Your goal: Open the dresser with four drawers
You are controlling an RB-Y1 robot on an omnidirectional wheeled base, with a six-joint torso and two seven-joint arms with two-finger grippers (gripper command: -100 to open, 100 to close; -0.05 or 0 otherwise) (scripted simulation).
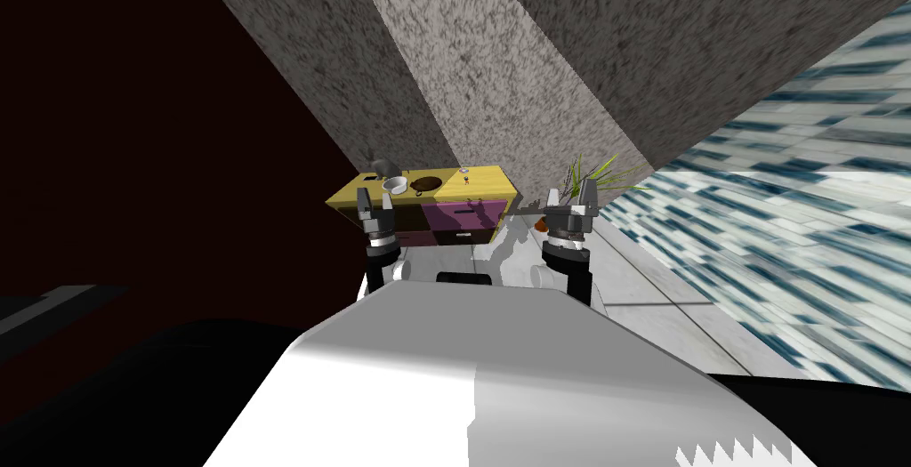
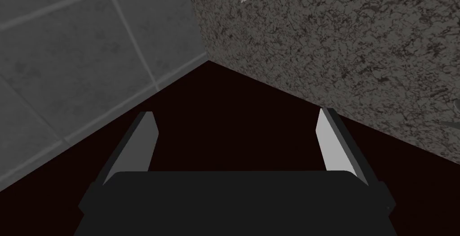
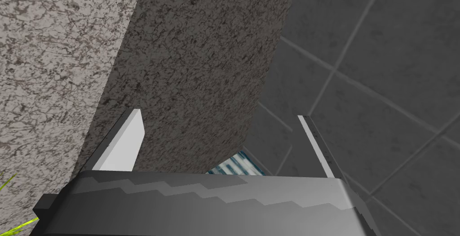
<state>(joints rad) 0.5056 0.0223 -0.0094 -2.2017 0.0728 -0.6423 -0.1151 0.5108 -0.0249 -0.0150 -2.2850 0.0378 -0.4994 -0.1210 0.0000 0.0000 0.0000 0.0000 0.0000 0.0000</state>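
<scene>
While parked back from the dresser (image 1: 489, 188), hold both arms up ahead. Nearest, at 11 o'clock, left gripper (image 1: 375, 205): pointing up, fingers (image 2: 146, 134) spread wide, about a third of the left wrist view apart, gripping nothing. At 1 o'clock, level with it, right gripper (image 1: 569, 204): also pointing up, fingers (image 3: 126, 141) just as wide, gripping nothing. Well apart from each other.

Beyond and between the two, at 12 o'clock: dresser. Low and wide, yellow top, fronts dark toward 9 o'clock and purple toward 3 o'clock, small dark handles (image 1: 463, 213) on the purple ones. Sits on pale floor (image 1: 640, 284), back against a speckled grey wall (image 1: 498, 70). Overlapped in the head view at its 9 o'clock front corner by the left gripper; touching or not, cannot tell. Too small to say whether any drawer stands out.

On the top, toward 9 o'clock: white cup (image 1: 395, 185), and just beside it toward 3 o'clock a dark bowl (image 1: 428, 183). Behind the cup, at the back corner, a dark rounded thing (image 1: 381, 166), kind unclear. Toward 3 o'clock on the top: a small pale thing (image 1: 464, 171) at the back edge and a tiny reddish thing (image 1: 466, 185) nearer the front.

Farther, at 2 o'clock of the dresser, past the right gripper: green plant (image 1: 594, 173) by the wall's corner. At 3 o'clock, blue-and-white patterned wall (image 1: 801, 221). At 9 o'clock, a flat dark maroon surface (image 1: 178, 132).
</scene>
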